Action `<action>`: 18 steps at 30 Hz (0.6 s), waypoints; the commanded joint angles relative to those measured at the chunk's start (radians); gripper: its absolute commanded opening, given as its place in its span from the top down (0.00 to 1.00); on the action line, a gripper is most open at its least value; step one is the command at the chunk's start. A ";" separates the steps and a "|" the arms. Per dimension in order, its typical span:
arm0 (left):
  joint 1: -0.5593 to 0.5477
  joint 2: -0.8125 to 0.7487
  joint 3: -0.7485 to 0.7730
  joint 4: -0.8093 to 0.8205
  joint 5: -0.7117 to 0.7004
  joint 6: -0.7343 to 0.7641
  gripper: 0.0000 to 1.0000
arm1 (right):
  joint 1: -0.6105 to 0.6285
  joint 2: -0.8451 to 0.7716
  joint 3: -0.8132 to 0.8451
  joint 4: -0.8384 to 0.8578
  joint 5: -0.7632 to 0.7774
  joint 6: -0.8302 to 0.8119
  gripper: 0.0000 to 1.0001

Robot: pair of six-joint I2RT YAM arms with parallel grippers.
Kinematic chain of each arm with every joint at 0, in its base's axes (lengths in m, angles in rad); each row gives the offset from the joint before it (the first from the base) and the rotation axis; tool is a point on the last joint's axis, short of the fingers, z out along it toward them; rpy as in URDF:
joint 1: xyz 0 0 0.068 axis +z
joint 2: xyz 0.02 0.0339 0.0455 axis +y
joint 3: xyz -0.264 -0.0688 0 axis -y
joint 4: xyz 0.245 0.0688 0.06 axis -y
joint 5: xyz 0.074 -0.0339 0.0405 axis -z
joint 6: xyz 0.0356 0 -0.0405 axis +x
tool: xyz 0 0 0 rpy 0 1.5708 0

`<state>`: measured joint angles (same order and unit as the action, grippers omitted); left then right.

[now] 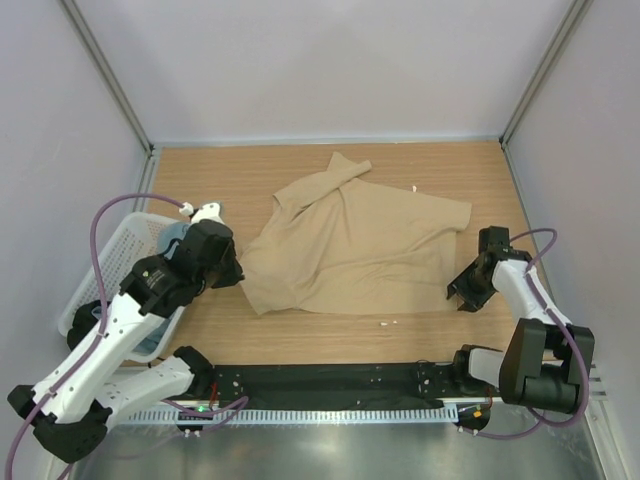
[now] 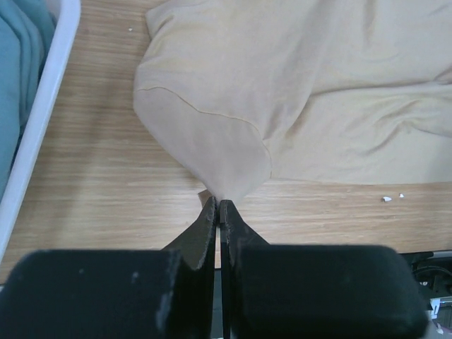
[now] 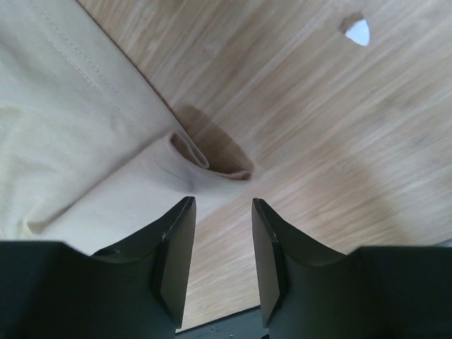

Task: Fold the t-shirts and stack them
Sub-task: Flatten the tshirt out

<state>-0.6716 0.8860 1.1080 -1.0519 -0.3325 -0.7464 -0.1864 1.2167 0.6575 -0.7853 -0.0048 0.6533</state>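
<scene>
The tan-beige t-shirt point(image 1: 350, 250) lies rumpled mid-tabletop point(image 1: 300, 340), its long axis running from 9 to 3 o'clock in the top view. The left hand point(image 1: 232, 268) is clenched on the shirt's 8 o'clock corner. The right hand point(image 1: 462, 295) sits at the 4 o'clock corner, fingers parted, with the folded hem corner point(image 3: 212, 162) at their mouth, unpinched. The cloth lies toward 10 o'clock from that hand, so a short advance and squeeze should take it. The grey-blue t-shirt point(image 1: 172, 238) sits in the white basket point(image 1: 105, 255) at 9 o'clock.
</scene>
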 commanded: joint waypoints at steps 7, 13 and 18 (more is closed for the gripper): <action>0.004 0.034 -0.007 0.092 0.069 0.039 1.00 | -0.005 -0.062 -0.024 -0.023 0.048 0.081 0.72; 0.003 0.050 0.006 0.096 0.070 0.044 1.00 | -0.005 -0.022 -0.061 0.055 0.022 0.080 0.71; 0.004 0.047 0.004 0.093 0.070 0.039 1.00 | -0.004 0.001 -0.073 0.098 0.032 0.078 0.62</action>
<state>-0.6716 0.9382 1.1065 -0.9913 -0.2646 -0.7212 -0.1871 1.2076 0.5900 -0.7498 0.0196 0.7181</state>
